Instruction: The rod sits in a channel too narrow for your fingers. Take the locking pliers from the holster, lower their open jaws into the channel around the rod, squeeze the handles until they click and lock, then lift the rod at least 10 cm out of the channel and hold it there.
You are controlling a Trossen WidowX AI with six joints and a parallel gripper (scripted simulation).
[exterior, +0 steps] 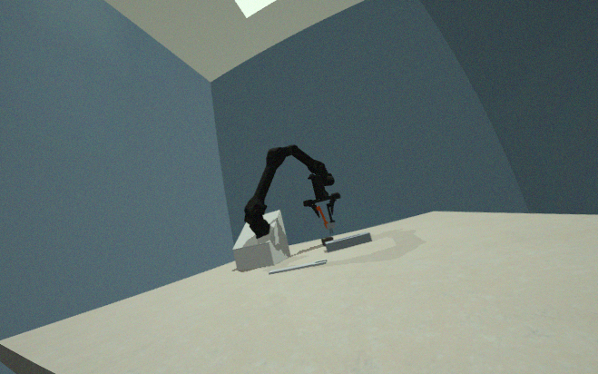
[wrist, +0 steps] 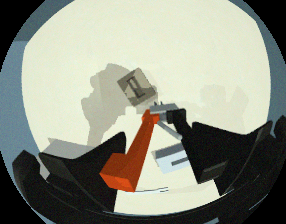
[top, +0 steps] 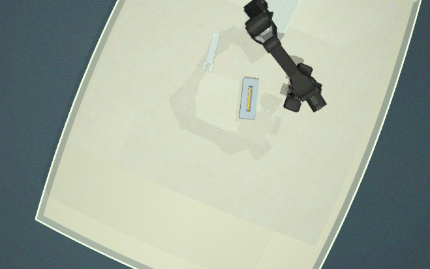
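My gripper (exterior: 325,218) (wrist: 159,131) is shut on the locking pliers (wrist: 139,156) (exterior: 322,217), whose orange handle shows between its widely spaced fingers. The pliers point downward, with grey jaws at their lower end. They are out of the holster (wrist: 138,89) (exterior: 326,241), a small brown-grey box with a slot, and hang a little above it and to one side in the wrist view. The yellow rod (top: 249,99) lies in the narrow channel of the blue-grey block (top: 252,115) (exterior: 349,242) (wrist: 166,165). The arm mostly hides the gripper in the top view.
A flat pale fork-ended tool (top: 213,49) (exterior: 297,267) lies on the table, on the far side of the block from the gripper. The arm stands on a pale box (exterior: 254,258) (top: 288,13). The table has no raised rim.
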